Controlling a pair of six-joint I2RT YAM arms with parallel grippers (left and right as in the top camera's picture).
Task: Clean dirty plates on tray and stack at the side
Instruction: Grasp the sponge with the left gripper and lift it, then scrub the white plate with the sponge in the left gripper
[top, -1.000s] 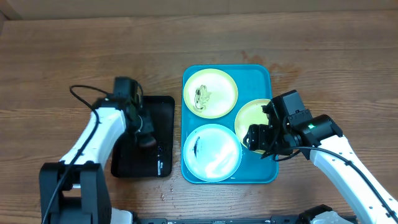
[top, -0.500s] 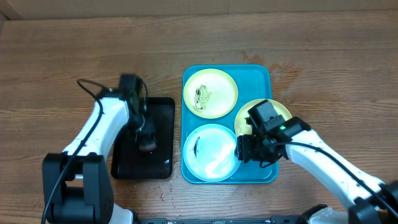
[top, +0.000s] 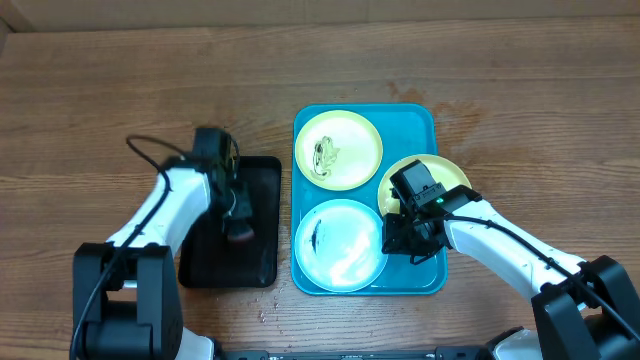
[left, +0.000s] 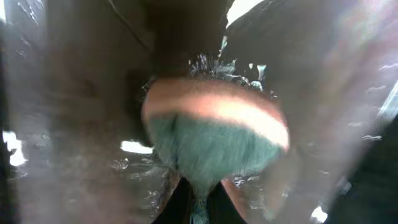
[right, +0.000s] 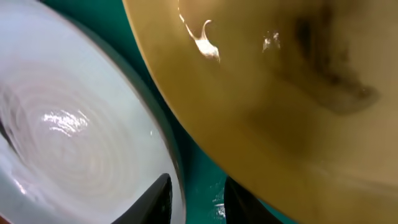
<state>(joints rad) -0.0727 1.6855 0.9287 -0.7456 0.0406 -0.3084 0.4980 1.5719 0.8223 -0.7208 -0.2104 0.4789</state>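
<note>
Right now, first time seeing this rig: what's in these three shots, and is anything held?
Two robot arms with two-finger grippers at a wooden table. One shot looks down from above; the other two are cameras on each wrist. A turquoise tray holds a light-blue plate, a far yellow-green plate and a right yellow-green plate; a black tray lies beside it. The left gripper, over the black tray, is shut on what looks like a sponge. The right gripper sits low between the light-blue and right plates, fingers apart, holding nothing.
</note>
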